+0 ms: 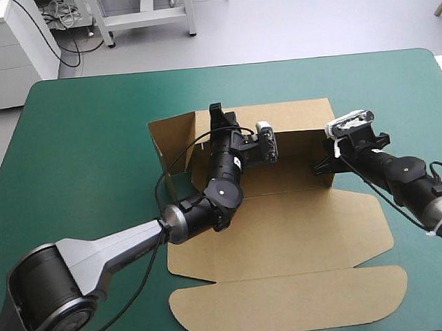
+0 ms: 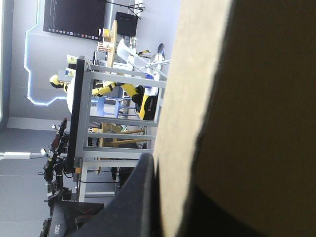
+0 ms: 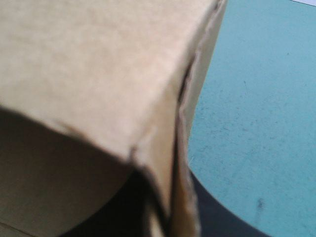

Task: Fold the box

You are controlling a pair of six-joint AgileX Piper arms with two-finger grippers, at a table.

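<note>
Readable text: none anywhere on the table.
box (image 1: 285, 229): bare brown board, no print or label on it.
white sticker (image 1: 236, 162): sits on the left arm (image 1: 121, 250), near its wrist; too small to read.
teal-green cover (image 1: 84, 144): plain, unmarked.

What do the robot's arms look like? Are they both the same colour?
Nearly. The left arm starts as a thick silver-grey tube with a round grey shoulder, then turns into black links with round joints and a small white label. The right arm is black with round joints too, grey lower down. Each ends in broad black fingers curved like fins.
</note>
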